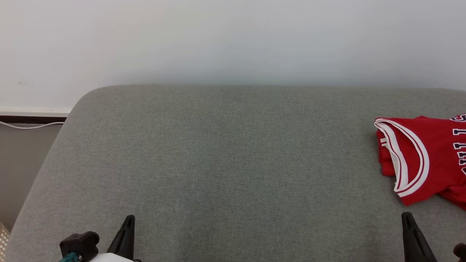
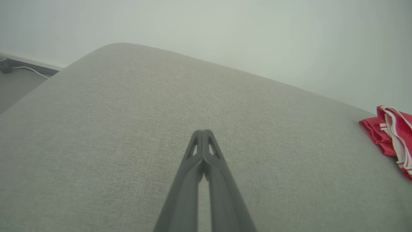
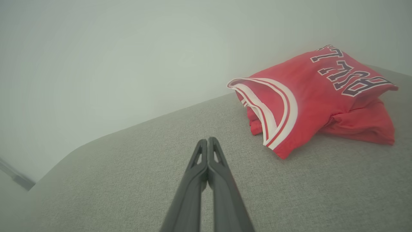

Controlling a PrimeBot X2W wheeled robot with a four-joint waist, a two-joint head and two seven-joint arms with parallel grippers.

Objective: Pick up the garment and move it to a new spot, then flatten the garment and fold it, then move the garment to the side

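Observation:
A red sleeveless jersey [image 1: 429, 156] with white trim and dark lettering lies folded at the right edge of the grey cushion [image 1: 225, 153]; part of it runs off the head view. The right wrist view shows the jersey [image 3: 309, 96] ahead and to the right, folded into a thick pad. My right gripper [image 1: 407, 217] hovers just in front of it, fingers pressed together and empty [image 3: 207, 141]. Far to the left, my left gripper [image 1: 129, 219] sits near the front edge, also shut on nothing [image 2: 203, 133]. The jersey's [image 2: 391, 135] edge shows at the far right there.
The cushion's broad grey top stretches from its rounded left corner to the jersey. A pale wall [image 1: 233, 40] stands right behind it. Left of the cushion is floor with a white cable [image 1: 32, 126] along a dark baseboard.

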